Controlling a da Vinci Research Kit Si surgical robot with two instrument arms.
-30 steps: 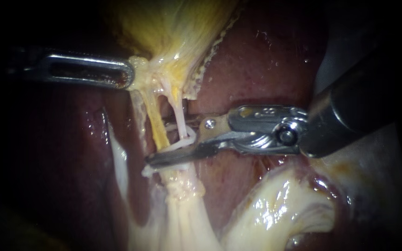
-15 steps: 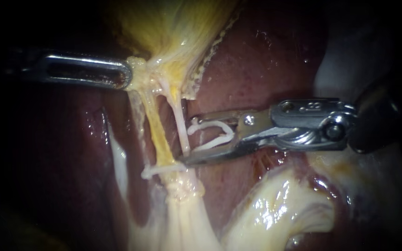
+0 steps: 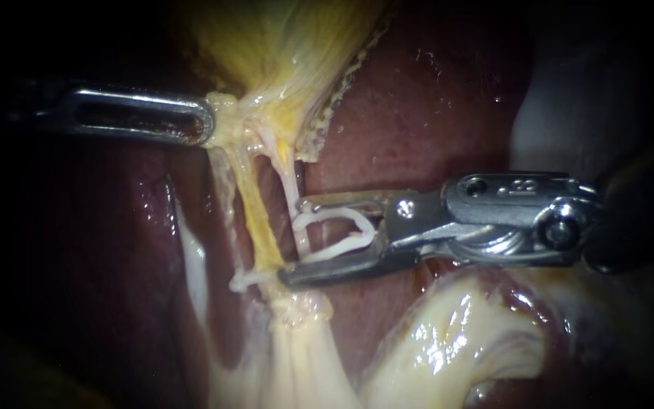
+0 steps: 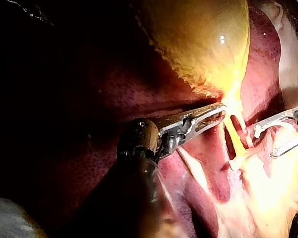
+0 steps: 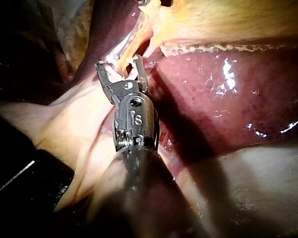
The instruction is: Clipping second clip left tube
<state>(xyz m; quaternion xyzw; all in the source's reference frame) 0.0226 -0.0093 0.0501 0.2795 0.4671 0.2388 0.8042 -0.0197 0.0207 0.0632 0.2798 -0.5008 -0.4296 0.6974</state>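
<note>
Writing: small stamped marks on the metal body of the right instrument (image 3: 291, 240), in the endoscope and right wrist views; not read off.
Left tube (image 3: 256, 220): yellow, taut, the thicker of two strands. Hanging from the narrow end of the gallbladder (image 3: 281, 45) down to a pale knot of tissue (image 3: 297, 307).
Closed clip (image 3: 245, 281): white and thin, across the left tube's lower end, sticking out on the side away from the right instrument.
Right tube (image 3: 290, 185): pale and thinner, just beside the left tube on the right instrument's side.
Right instrument's jaws: spread apart, with both arms of the open clip (image 3: 342, 247) seated against them, so held from two sides. Pointed at the left tube from across the right tube.
Open clip: white, U-shaped, mouth toward the left tube but short of it. Mouth level with the right tube; whether that tube sits inside, unclear.
Lower jaw tip: just beside the left tube's lower end, next to the closed clip; contact impossible to tell.
Left instrument (image 3: 207, 121): slotted jaws together, clamped on the gallbladder where it narrows into the left tube's top.
In the way: the right tube, between open clip and left tube.
Around: dark red liver (image 3: 418, 106) behind the left tube on both sides; glistening pale fold (image 3: 448, 333) under the right instrument, well apart from the left tube.
</note>
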